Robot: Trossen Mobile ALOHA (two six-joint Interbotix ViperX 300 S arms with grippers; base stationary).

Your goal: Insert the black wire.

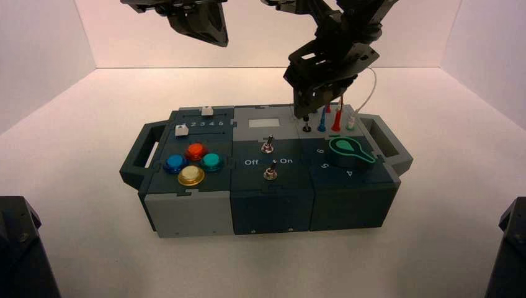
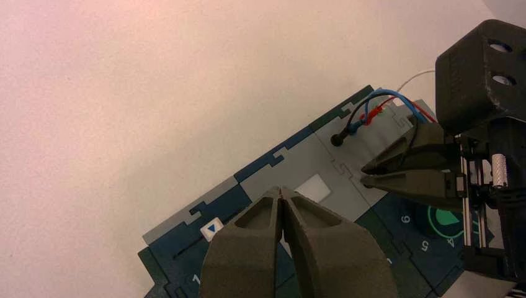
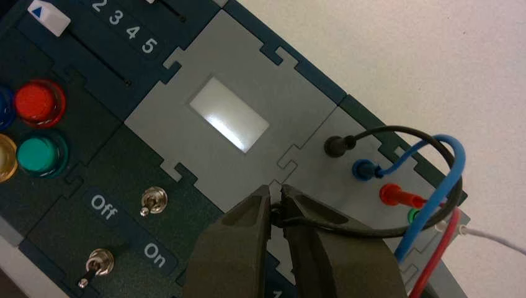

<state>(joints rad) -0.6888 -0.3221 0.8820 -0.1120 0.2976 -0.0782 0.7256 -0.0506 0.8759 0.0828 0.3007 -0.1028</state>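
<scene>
The right gripper (image 3: 275, 202)'s two jaws narrowly pinch one black wire (image 3: 397, 129); near them sit one black plug (image 3: 338, 146), one blue plug (image 3: 366, 169), one red plug (image 3: 400, 195). Left of them, the left gripper (image 2: 281, 189) is closed.

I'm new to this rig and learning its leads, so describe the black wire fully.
The black wire is thin, smooth and rubbery-looking. One end has a dark plug seated upper right on the box, beside the blue plug. The wire loops out across the blue lead and back to the right gripper, which pinches its other end above the box.
</scene>
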